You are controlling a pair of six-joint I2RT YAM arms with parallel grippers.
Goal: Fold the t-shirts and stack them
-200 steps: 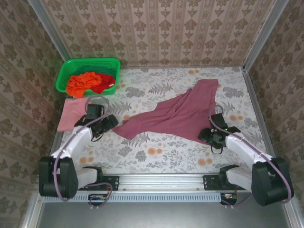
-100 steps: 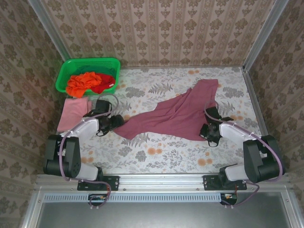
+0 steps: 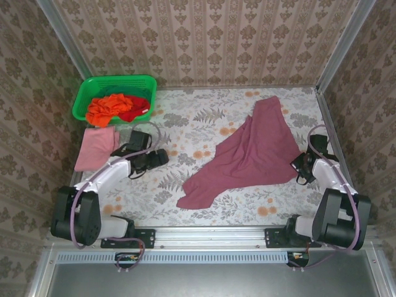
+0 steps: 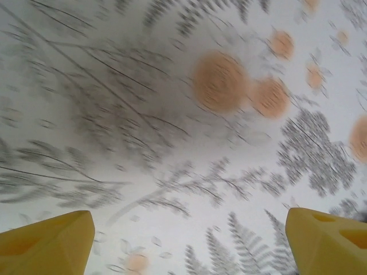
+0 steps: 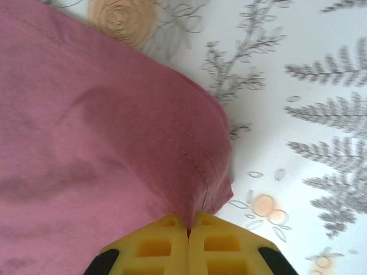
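Far left corner: green basket [image 3: 116,79] against the wall, holding an orange t-shirt [image 3: 106,109] bunched up, with a red t-shirt [image 3: 138,109] beside it on the right; both crumpled, touching each other.

Just near of the basket: pink t-shirt [image 3: 95,148] lying flat as a small folded rectangle at the left edge of the table [image 3: 185,124].

Left gripper [image 3: 159,158] just right of the pink t-shirt, low over bare floral tabletop, pointing right; in its wrist view the gripper [image 4: 189,240] has its yellow fingers [image 4: 49,238] spread wide with nothing but tabletop between them; well apart from the maroon cloth.

Right half of the table: maroon t-shirt [image 3: 250,151] spread loosely on a diagonal, one narrow end towards the far wall, a rumpled corner towards the near centre; unfolded, creased.

Right edge: right gripper [image 3: 301,167] at the shirt's right-hand border; wrist view shows the gripper [image 5: 189,240] with fingertips pressed together, pinching the stitched hem of the maroon t-shirt [image 5: 86,132]; cloth runs left of the pinch, bare table to the right.
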